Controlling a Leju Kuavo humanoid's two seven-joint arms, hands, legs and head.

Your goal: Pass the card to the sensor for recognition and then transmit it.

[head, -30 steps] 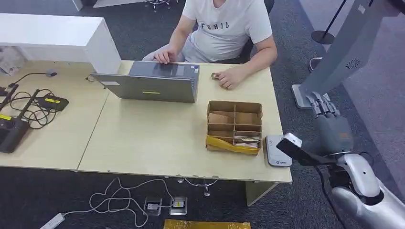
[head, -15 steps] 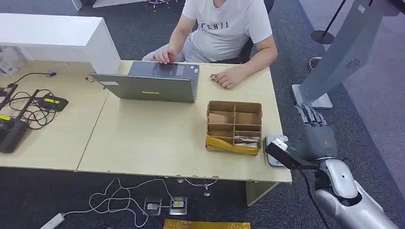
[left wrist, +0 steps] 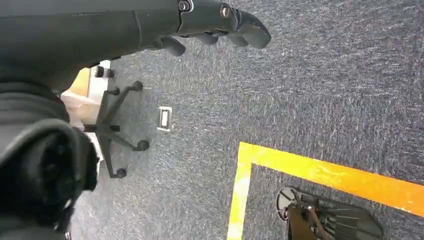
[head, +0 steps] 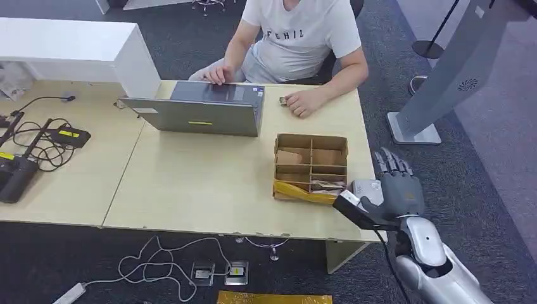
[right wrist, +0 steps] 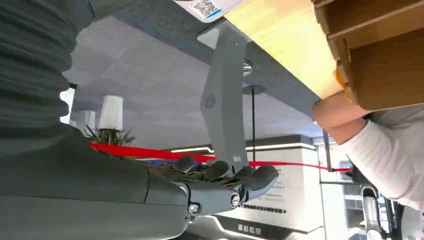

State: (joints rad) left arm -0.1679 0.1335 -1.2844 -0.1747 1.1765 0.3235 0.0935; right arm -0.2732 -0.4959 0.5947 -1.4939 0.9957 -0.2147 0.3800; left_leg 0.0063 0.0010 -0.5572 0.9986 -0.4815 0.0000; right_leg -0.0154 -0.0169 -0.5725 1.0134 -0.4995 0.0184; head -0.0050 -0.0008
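Sensor [head: 366, 188], a small white pad, is lying at the desk's [head: 190, 183] lower right corner, just beside the compartmented cardboard box [head: 311, 167]. No card can be made out. Right hand [head: 398, 190] is hovering at the sensor's right edge, fingers extended, apart, holding nothing. Left hand [left wrist: 215, 22] is hanging over grey carpet, fingers extended, empty. At upper centre a person [head: 297, 38] is sitting behind a laptop [head: 196, 114].

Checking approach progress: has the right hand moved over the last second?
Yes. The right hand has come in leftward toward the table, now over the white sensor beside the cardboard box, which stayed put.
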